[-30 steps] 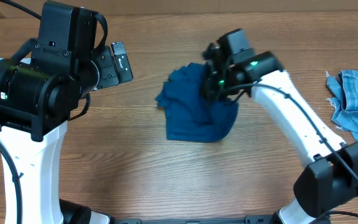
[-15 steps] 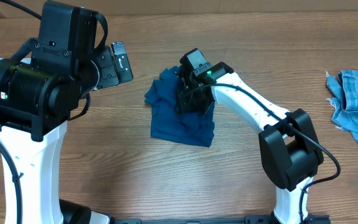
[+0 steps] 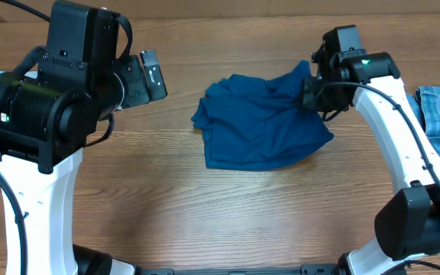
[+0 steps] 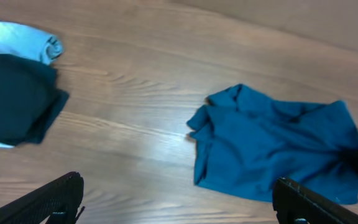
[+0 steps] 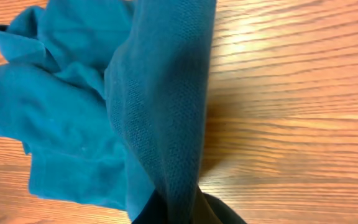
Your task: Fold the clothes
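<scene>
**Polo shirt [image 3: 262, 130] pinched at one edge, no fold made yet**

The right jaws are closed on a bunched bit of the shirt's edge. In the right wrist view the knit [image 5: 160, 106] runs in a taut ridge straight into them at the bottom of the frame, and the shadow beneath suggests that this part is lifted off the surface [image 3: 228, 214]. From the right jaws the rest of the shirt fans out toward the left arm's side and lies rumpled on the wood, with loose lobes at its far end.

The left jaws stand wide apart and hold nothing. They hang well clear of the shirt, which lies ahead of them and toward their right side.

As a judgement, the task is at its very start. The shirt is neither spread flat nor squared up, collar and sleeves cannot be told apart in the heap, and the smoothing and every fold are yet to do.

Further out, a frayed denim piece [image 3: 438, 114] lies beyond the right jaws on the side away from the shirt. A dark folded garment [image 4: 14, 99] lies well off to the left of the left jaws.
</scene>
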You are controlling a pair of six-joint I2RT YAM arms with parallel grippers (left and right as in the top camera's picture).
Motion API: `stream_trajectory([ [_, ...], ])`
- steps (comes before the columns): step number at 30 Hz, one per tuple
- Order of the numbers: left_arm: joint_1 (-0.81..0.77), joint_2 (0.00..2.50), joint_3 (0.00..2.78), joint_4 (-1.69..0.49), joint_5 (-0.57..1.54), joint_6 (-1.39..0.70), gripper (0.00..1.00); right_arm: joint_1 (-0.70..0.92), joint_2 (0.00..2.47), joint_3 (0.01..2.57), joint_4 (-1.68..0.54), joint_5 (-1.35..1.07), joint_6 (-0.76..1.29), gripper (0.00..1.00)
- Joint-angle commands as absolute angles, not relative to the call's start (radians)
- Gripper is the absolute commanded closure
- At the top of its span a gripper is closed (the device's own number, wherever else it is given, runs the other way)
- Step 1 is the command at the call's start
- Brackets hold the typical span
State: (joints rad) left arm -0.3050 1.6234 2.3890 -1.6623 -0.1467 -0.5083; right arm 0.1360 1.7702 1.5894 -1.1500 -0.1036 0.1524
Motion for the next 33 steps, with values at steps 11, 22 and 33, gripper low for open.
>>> stream_trajectory([
  [11,-0.383,2.099,2.054,-1.228,0.474,-0.457,0.96,0.118,1.728,1.604,-1.154,-0.14,0.122,0.96],
  [22,-0.576,2.419,2.024,-0.924,0.546,-0.589,0.96,0.118,1.711,1.606,-1.159,-0.17,0.122,0.96],
  [33,-0.587,2.401,2.051,-0.847,0.621,-0.604,0.96,0.117,1.596,1.606,-1.158,-0.173,0.103,0.96],
])
